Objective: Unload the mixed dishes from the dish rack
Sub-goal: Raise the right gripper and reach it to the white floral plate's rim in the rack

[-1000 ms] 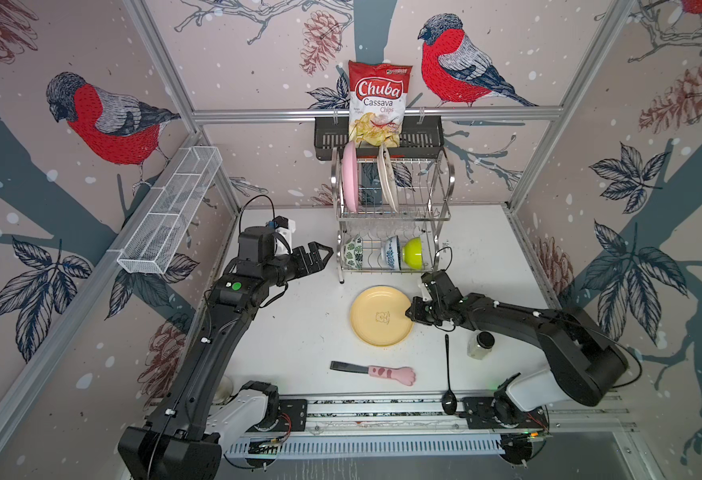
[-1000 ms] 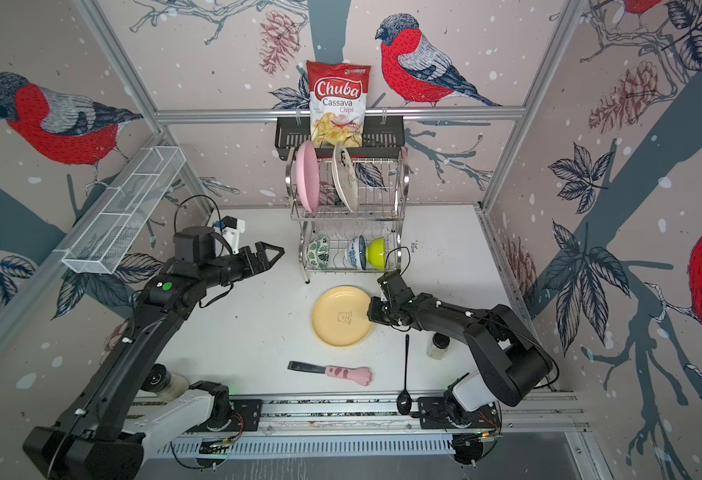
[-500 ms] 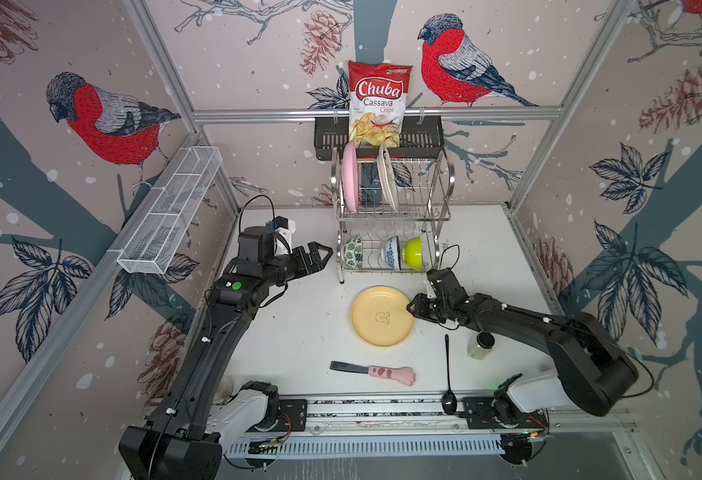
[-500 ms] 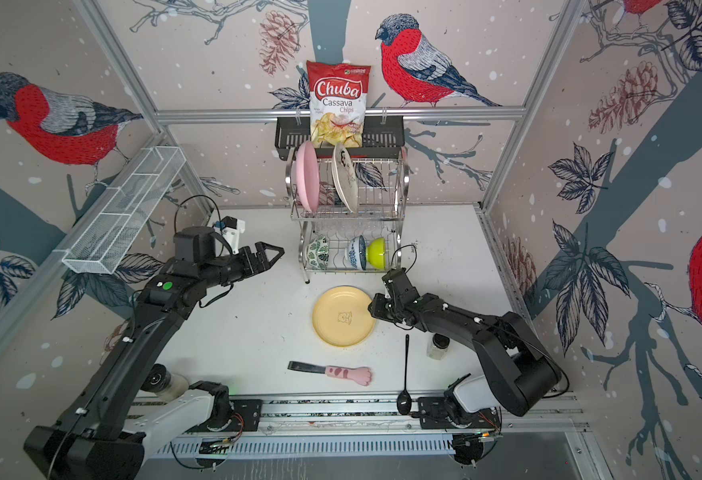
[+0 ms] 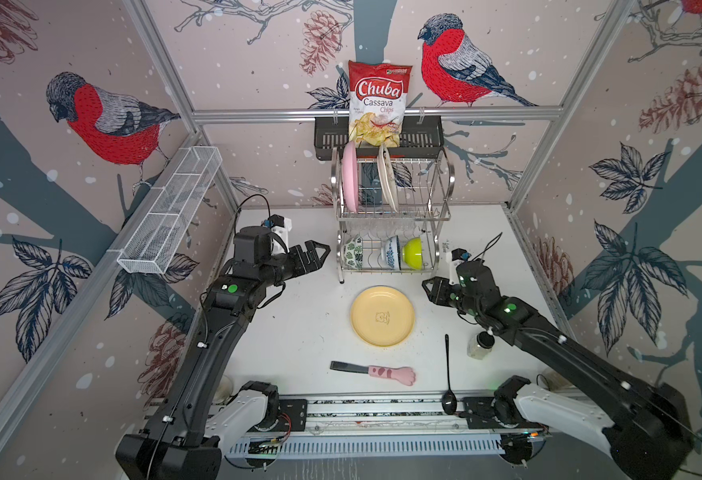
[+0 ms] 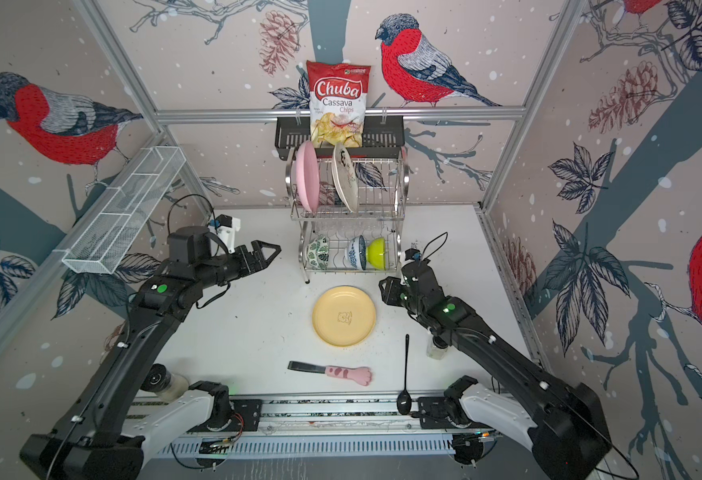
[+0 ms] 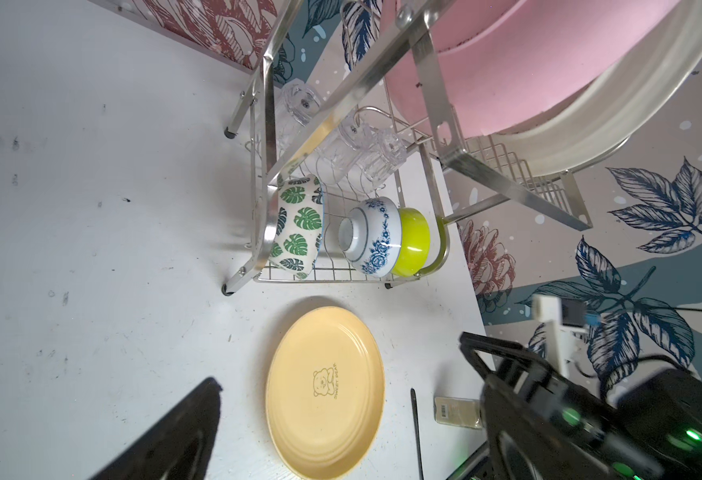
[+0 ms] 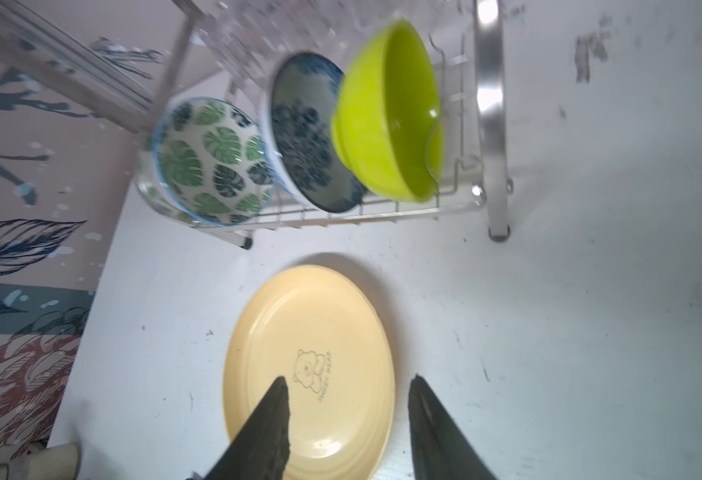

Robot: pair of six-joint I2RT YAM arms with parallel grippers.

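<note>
**Right hand (image 5: 427,289) released the yellow plate (image 5: 382,316)**

The right hand had drawn back to the plate's right, jaws parted and empty. The plate lay flat on the desk (image 5: 299,332), just in front of the dish rack (image 5: 444,183). The left hand (image 5: 320,255) stayed wide open, empty, left of the rack. A pink plate (image 5: 350,178), a white plate (image 5: 386,183), three bowls (image 5: 392,253) and the glasses (image 7: 341,145) remained racked. A spoon (image 5: 447,370) and a jar (image 5: 480,345) lay beside the right arm.

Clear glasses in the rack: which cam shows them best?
Left wrist: all three clear glasses show distinctly behind the bowls. Right wrist gives only blur at its frame edge; both top views show faint glints inside the dish rack.
</note>
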